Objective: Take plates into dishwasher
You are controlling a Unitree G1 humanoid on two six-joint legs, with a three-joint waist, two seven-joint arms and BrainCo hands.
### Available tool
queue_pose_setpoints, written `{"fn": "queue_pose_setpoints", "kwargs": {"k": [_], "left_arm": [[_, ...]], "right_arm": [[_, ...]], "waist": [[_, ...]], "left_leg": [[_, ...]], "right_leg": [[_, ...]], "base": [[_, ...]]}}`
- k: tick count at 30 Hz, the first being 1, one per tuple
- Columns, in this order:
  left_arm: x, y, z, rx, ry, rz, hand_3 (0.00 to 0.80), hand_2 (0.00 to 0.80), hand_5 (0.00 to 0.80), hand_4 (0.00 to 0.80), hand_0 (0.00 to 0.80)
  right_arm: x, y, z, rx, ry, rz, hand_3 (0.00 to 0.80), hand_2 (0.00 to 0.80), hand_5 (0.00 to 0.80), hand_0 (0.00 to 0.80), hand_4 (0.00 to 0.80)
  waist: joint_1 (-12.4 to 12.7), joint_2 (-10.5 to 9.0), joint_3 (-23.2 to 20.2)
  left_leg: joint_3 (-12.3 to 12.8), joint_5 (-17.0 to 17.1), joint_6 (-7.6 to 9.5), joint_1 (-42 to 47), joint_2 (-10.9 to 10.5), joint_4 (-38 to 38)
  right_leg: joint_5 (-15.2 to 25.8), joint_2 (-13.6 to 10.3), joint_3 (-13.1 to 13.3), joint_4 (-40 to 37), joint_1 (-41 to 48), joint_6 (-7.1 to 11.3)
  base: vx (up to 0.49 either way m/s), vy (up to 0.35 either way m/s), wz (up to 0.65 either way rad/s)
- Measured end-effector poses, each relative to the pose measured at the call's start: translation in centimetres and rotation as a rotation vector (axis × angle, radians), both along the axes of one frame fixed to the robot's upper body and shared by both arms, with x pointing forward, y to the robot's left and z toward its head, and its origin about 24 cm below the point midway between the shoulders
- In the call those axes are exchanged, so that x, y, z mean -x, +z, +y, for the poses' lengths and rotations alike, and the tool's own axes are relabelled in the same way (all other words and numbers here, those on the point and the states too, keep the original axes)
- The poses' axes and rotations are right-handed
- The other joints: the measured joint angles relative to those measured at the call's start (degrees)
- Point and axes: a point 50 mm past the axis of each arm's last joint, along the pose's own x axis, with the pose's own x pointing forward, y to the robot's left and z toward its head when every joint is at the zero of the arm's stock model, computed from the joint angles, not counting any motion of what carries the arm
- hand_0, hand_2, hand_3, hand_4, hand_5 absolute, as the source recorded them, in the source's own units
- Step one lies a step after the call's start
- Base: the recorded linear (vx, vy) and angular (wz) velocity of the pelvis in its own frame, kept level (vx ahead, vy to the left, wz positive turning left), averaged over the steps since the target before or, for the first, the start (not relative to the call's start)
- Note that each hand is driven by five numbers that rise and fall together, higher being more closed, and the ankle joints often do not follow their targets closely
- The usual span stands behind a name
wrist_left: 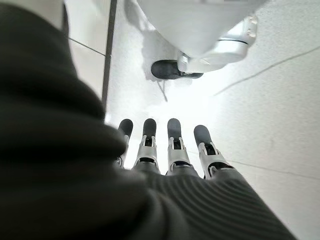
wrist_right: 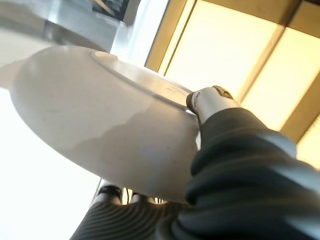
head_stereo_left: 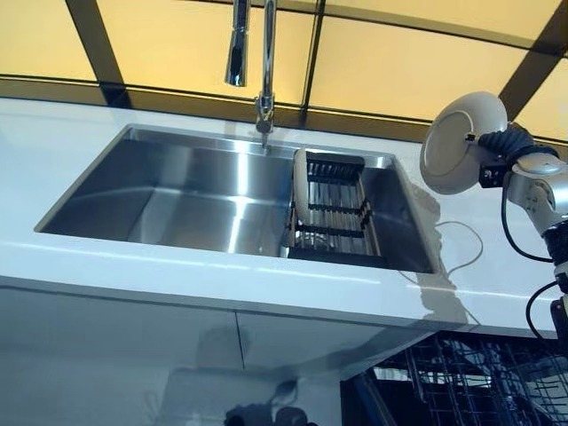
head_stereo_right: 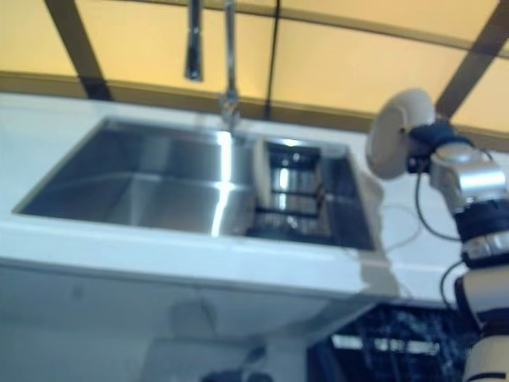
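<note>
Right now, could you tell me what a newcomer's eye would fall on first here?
The white plate held up on edge by the right hand, above the counter right of the sink. Next, the dish rack in the sink's right part, one plate standing in it, and the open dishwasher rack below.

Right hand [head_stereo_right: 421, 145] holds a white plate [head_stereo_right: 391, 135] upright beside the sink [head_stereo_right: 143, 171]; grip apparently pinched.
</note>
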Motion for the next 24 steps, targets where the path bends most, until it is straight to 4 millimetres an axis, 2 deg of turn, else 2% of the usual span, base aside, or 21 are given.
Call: {"fn": "queue_pose_setpoints", "kwargs": {"k": [6,8,10,12,13,14,15,16,18,19,20,21,22,24], "left_arm": [[0.0,0.0,0.0,-0.009,-0.029,0.010,0.000,0.000,0.000,0.000,0.000],[-0.4,0.1,0.1,-0.016,-0.065,0.007,0.000,0.000,0.000,0.000,0.000],[-1.0,0.3,0.2,-0.026,-0.125,0.010,0.000,0.000,0.000,0.000,0.000],[-2.1,0.6,0.4,-0.032,-0.135,-0.015,0.000,0.000,0.000,0.000,0.000],[-2.7,0.8,0.5,-0.036,-0.139,-0.033,0.000,0.000,0.000,0.000,0.000],[-3.3,1.1,0.7,-0.041,-0.140,-0.050,0.000,0.000,0.000,0.000,0.000],[-3.8,1.3,1.0,-0.049,-0.134,-0.060,0.000,0.000,0.000,0.000,0.000],[-4.4,1.6,1.4,-0.060,-0.136,-0.072,0.000,0.000,0.000,0.000,0.000],[-4.4,1.9,2.3,-0.079,-0.122,-0.073,0.000,0.000,0.000,0.000,0.000],[-4.4,2.0,2.6,-0.085,-0.113,-0.072,0.000,0.000,0.000,0.000,0.000],[-4.1,2.0,2.9,-0.091,-0.106,-0.067,0.000,0.000,0.000,0.000,0.000],[-3.8,2.0,3.2,-0.096,-0.085,-0.061,0.000,0.000,0.000,0.000,0.000],[-3.4,1.8,3.1,-0.091,-0.057,-0.049,0.000,0.000,0.000,0.000,0.000],[-2.8,1.4,2.5,-0.074,-0.041,-0.032,0.000,0.000,0.000,0.000,0.000]], "right_arm": [[0.5,0.3,-0.8,0.032,-0.004,0.019,0.800,0.800,0.800,0.800,0.800],[0.9,-0.2,-1.3,0.046,-0.017,0.035,0.800,0.800,0.800,0.800,0.800],[1.2,-1.0,-1.5,0.047,-0.016,0.044,0.800,0.800,0.800,0.800,0.800],[1.4,-2.1,-1.9,0.032,-0.020,0.047,0.800,0.800,0.800,0.800,0.800],[1.4,-2.3,-1.8,0.021,-0.017,0.046,0.800,0.800,0.800,0.800,0.800],[1.4,-2.2,-1.7,0.019,-0.013,0.037,0.800,0.800,0.800,0.800,0.800],[1.4,-1.9,-1.8,0.022,-0.014,0.029,0.800,0.800,0.800,0.800,0.800],[1.6,-1.7,-2.0,0.028,-0.021,0.027,0.800,0.800,0.800,0.800,0.800],[1.7,-1.2,-2.0,0.041,-0.008,0.017,0.800,0.800,0.800,0.800,0.800],[2.0,-0.7,-2.2,0.055,-0.003,0.008,0.800,0.800,0.800,0.800,0.800],[2.0,-0.3,-2.4,0.067,-0.001,-0.004,0.800,0.800,0.800,0.800,0.800],[2.0,0.1,-2.4,0.080,0.008,-0.017,0.800,0.800,0.800,0.800,0.800],[2.0,0.5,-2.2,0.083,0.026,-0.034,0.800,0.800,0.800,0.800,0.800],[1.8,0.3,-2.2,0.123,0.041,0.001,0.800,0.800,0.800,0.800,0.800]], "waist": [[-1.63,-0.11,-2.05],[-2.68,-0.12,-2.06],[-2.83,-0.25,-1.99],[-2.88,0.23,-1.03],[-2.88,1.00,-0.17],[-2.74,2.26,1.00],[-3.32,3.41,1.73],[-3.69,4.04,2.10],[-4.27,3.83,2.08],[-4.25,3.71,2.02],[-3.88,3.12,1.91],[-2.91,1.72,1.67],[-2.49,1.15,1.80],[-2.63,1.26,1.69]], "left_leg": [[1.68,-0.37,0.34,1.29,-0.15,-0.17],[1.71,-0.75,0.70,2.28,-0.35,-0.23],[3.14,-0.74,0.67,2.79,-0.56,-0.23],[5.25,-1.01,1.23,2.87,-0.12,-0.24],[6.44,-1.05,1.61,2.66,0.55,-0.26],[7.41,-0.61,2.48,1.51,2.04,-0.37],[8.03,-0.08,2.83,0.06,3.12,-0.22],[8.10,0.19,3.09,-0.79,3.80,-0.20],[9.09,1.04,3.11,-2.54,3.72,-0.19],[9.32,1.26,2.92,-3.12,3.63,-0.13],[9.63,1.42,2.63,-3.30,3.07,0.02],[10.83,1.58,2.01,-3.34,1.95,0.08],[10.70,2.02,1.24,-3.41,1.32,0.08],[8.41,2.34,0.89,-3.61,1.12,0.05]], "right_leg": [[0.36,-0.08,1.74,0.09,0.50,0.06],[0.48,-0.21,2.13,0.42,1.37,0.15],[1.22,-0.32,3.13,0.33,1.20,0.60],[3.13,0.14,3.08,1.58,-0.49,2.31],[5.30,0.79,3.02,1.78,-1.58,4.14],[6.75,1.27,2.27,2.36,-2.94,7.18],[2.51,1.79,-0.49,10.62,-6.61,6.23],[-1.20,1.71,-1.94,18.80,-9.28,4.94],[-7.46,1.72,-2.18,23.87,-8.55,4.37],[-9.90,1.65,-2.35,23.33,-7.00,3.99],[-10.62,1.56,-2.72,18.68,-4.24,3.74],[-10.89,1.20,-2.45,12.08,-1.33,2.95],[-9.12,1.45,-2.28,6.01,1.13,-1.60],[-6.09,2.49,-1.99,0.33,4.12,-2.31]], "base": [[0.026,0.131,-0.15],[-0.098,0.141,-0.08],[-0.202,0.076,-0.32],[-0.269,0.049,-0.59],[-0.285,0.026,-0.73],[-0.208,0.011,-0.65],[-0.168,-0.005,-0.48],[-0.115,-0.049,-0.30],[-0.130,-0.089,-0.21],[-0.136,-0.102,-0.24],[-0.160,-0.108,-0.40],[-0.197,-0.122,-0.48],[-0.201,-0.122,-0.37],[-0.186,-0.103,-0.09]]}}
